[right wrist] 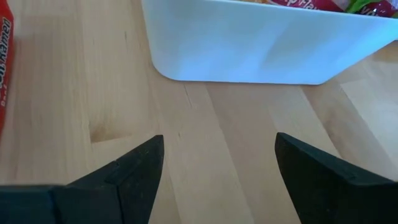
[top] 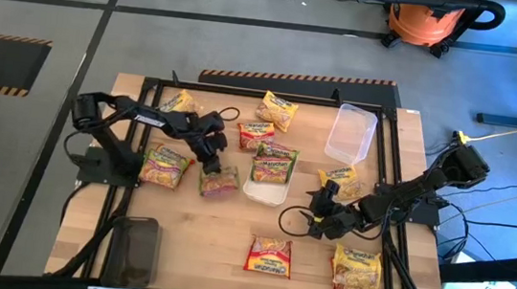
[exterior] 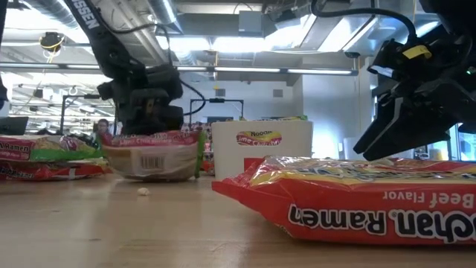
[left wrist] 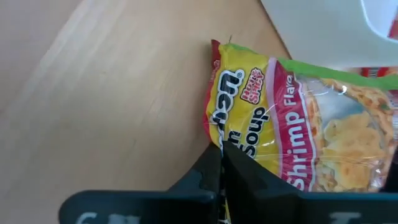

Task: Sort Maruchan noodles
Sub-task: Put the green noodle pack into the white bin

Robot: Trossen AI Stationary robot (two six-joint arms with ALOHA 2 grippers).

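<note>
Here my left gripper (top: 215, 167) sat pinched shut on the edge of a shrimp packet (top: 219, 182), near the table's (top: 200, 244) middle-left. The wrist view showed my fingers (left wrist: 214, 171) closed together on the wrapper's (left wrist: 292, 124) crimped end; that packet's far side ran off the picture. From table height the packet (exterior: 152, 152) looked bowed, its barcode side facing the camera, and my gripper (exterior: 149, 112) above it was mostly a dark mass.

My right gripper (top: 322, 212) stood wide open and empty, low over bare wood just beside the white tray (top: 266, 192). Its two fingers (right wrist: 134, 171) framed only table, with the tray's wall (right wrist: 249, 43) ahead and a red packet's edge (right wrist: 5, 68) cut off at the side.

Other packets lay scattered: a red one (top: 269, 256) and a yellow one (top: 358, 269) near the front edge, a yellow one (top: 165, 166) by my left arm, more toward the back (top: 278, 110). Two (top: 274, 163) lay overlapping in the white tray. A clear tray (top: 351, 133) sat toward the back right, a dark tray (top: 134, 252) at front left. The packet (top: 339, 180) beside my right arm was partly hidden by it.
</note>
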